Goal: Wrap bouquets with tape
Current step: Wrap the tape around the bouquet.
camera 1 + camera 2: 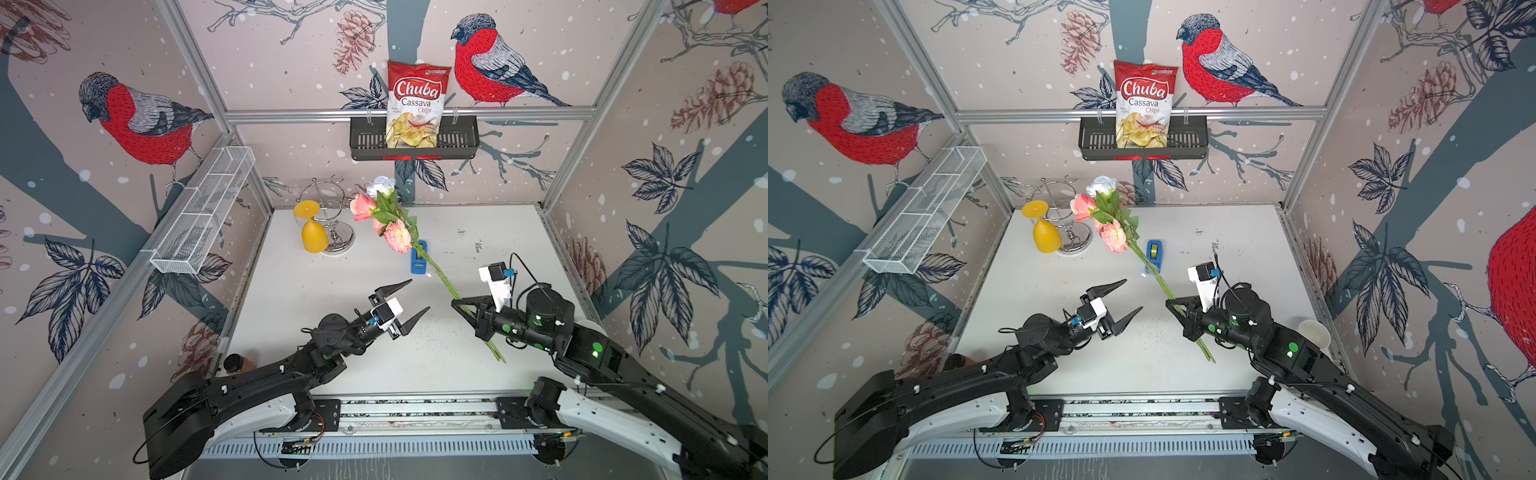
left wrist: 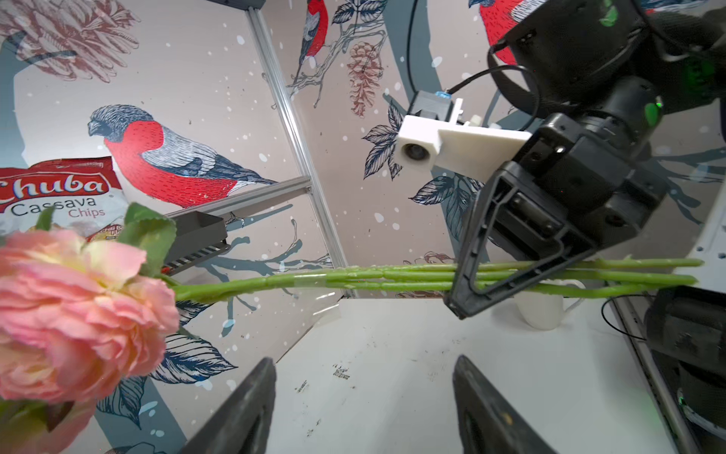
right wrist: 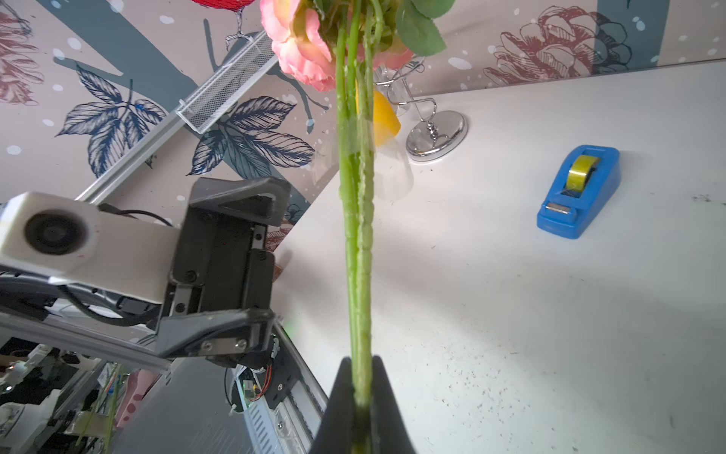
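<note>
The bouquet, pink and white blooms on long green stems, is held up off the table, slanting from back left to front right in both top views. My right gripper is shut on the lower stems. A band of clear tape sits around the stems above the grip. My left gripper stands open and empty, just left of the stems and apart from them. The tape, a yellowish roll in a blue dispenser, rests on the table behind the stems.
A yellow goblet hangs upside down on a chrome stand at the back left. A chips bag sits in a black wall basket. A white wire basket hangs on the left wall. A white cup stands at the right edge.
</note>
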Tool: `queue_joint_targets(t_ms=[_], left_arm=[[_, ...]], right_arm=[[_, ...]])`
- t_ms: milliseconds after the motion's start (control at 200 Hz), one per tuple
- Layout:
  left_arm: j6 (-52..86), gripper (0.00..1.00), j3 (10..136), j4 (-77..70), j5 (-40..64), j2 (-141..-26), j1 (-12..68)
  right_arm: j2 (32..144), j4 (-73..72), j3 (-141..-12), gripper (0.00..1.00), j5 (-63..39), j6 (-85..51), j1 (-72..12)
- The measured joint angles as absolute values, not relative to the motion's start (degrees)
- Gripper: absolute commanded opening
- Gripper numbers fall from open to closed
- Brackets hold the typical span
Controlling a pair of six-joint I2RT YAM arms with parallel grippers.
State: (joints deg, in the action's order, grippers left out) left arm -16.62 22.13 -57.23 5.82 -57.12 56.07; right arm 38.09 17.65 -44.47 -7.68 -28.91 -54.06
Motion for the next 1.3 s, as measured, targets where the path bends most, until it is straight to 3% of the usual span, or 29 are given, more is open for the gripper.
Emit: queue_joint_targets(t_ms=[465, 921, 1301], left_arm=[[-5.76, 0.46, 26.70, -61.98, 3.84, -60.38, 56.07], [27.44, 0.62, 27.22, -60.71, -2.39, -57.36, 56.07], [41.43, 0.52, 34.76, -54.78, -1.58, -61.30, 56.10]], right_arm=[[38.15, 16.29, -43.92, 0.00, -6.74, -29.71, -55.11], [38.19, 13.34, -43.48, 0.00, -2.07, -26.24, -55.96], [38.54, 11.31, -43.40, 0.00, -0.51, -25.39, -58.02]])
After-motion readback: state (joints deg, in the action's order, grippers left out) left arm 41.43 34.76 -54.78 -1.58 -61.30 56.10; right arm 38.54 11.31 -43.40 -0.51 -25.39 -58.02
